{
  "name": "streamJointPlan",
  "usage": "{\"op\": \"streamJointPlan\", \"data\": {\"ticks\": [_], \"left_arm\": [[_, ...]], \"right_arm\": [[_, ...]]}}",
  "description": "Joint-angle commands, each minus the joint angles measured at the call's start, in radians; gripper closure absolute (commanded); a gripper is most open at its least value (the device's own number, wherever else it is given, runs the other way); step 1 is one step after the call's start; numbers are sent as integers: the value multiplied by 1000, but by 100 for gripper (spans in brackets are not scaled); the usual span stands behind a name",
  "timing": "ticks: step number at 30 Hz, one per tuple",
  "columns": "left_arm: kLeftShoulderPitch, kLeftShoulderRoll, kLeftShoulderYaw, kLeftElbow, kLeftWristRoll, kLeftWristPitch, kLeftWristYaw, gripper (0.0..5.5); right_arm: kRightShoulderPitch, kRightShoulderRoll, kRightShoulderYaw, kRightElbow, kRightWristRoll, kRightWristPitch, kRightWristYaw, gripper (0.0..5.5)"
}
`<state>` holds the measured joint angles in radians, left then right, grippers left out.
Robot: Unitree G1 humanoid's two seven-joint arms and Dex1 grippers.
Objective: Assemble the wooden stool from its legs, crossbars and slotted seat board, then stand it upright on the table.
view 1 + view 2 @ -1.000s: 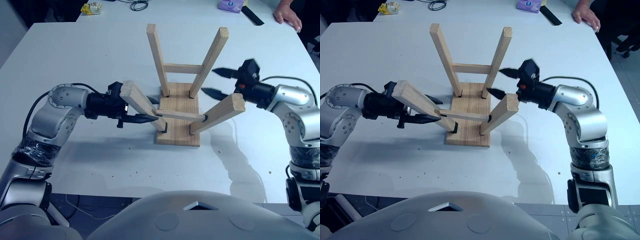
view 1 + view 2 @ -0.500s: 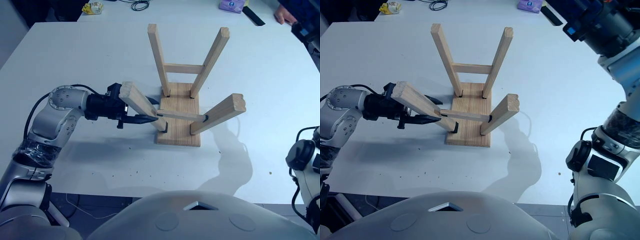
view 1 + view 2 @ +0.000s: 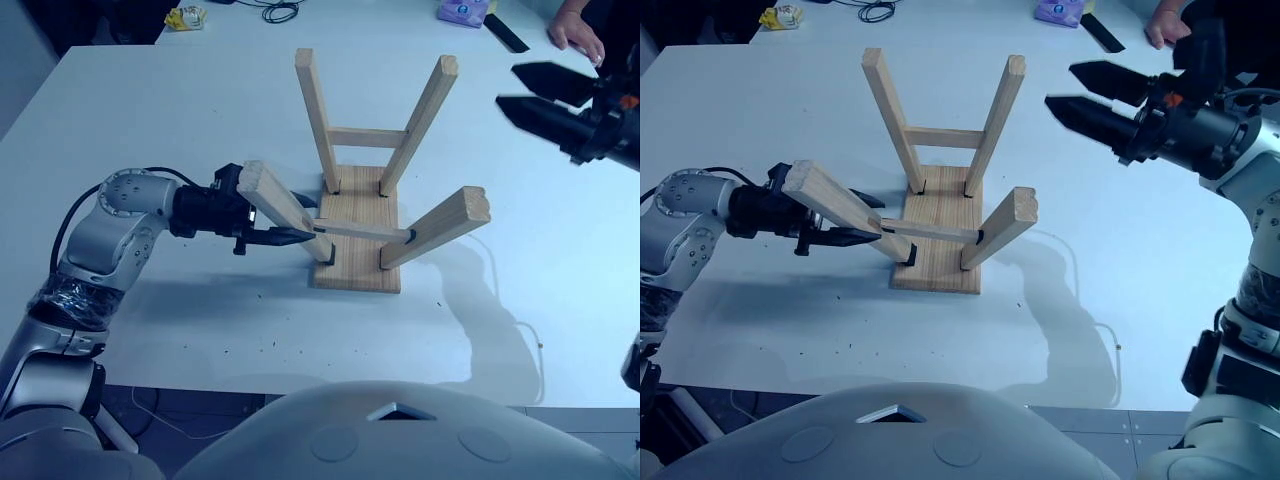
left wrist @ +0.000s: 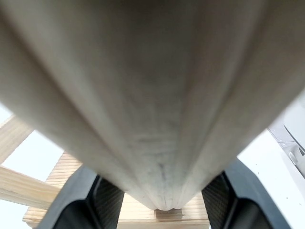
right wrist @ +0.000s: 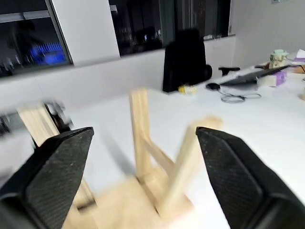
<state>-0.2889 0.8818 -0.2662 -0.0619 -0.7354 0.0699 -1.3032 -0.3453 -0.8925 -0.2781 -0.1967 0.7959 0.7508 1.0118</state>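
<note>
The wooden stool lies upside down mid-table, its seat board flat on the white table. Two back legs stand up, joined by a crossbar. The front pair splays outward, linked by a second crossbar. My left gripper is shut on the front left leg, which looms large in the left wrist view between the dark fingers. The front right leg leans free. My right gripper hangs open in the air, up and to the right of the stool, holding nothing.
At the table's far edge are a purple packet, a black bar, a cable and a yellow item. A person's hand rests at the far right corner. Bare table surrounds the stool.
My right gripper has left its place beside the front right leg, swung away, and now hangs higher and farther right. The left gripper and the stool have not moved.
</note>
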Motion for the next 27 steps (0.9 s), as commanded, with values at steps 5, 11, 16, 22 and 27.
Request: {"op": "streamJointPlan", "data": {"ticks": [5,11,16,22,27], "left_arm": [[214,50,-144,155,319,54,94,346],[186,29,-159,253,368,11,122,346],[122,-6,-186,372,418,-24,150,346],[85,-5,-203,410,416,-39,155,346],[89,-30,-197,406,340,9,158,346]], "right_arm": [[104,-165,276,-64,-425,-328,127,155],[43,-189,288,15,-509,-465,200,155],[25,-90,402,41,-615,-489,137,155],[40,53,378,-63,-583,-341,-44,155],[-118,358,276,-61,-572,-85,-456,155]]}}
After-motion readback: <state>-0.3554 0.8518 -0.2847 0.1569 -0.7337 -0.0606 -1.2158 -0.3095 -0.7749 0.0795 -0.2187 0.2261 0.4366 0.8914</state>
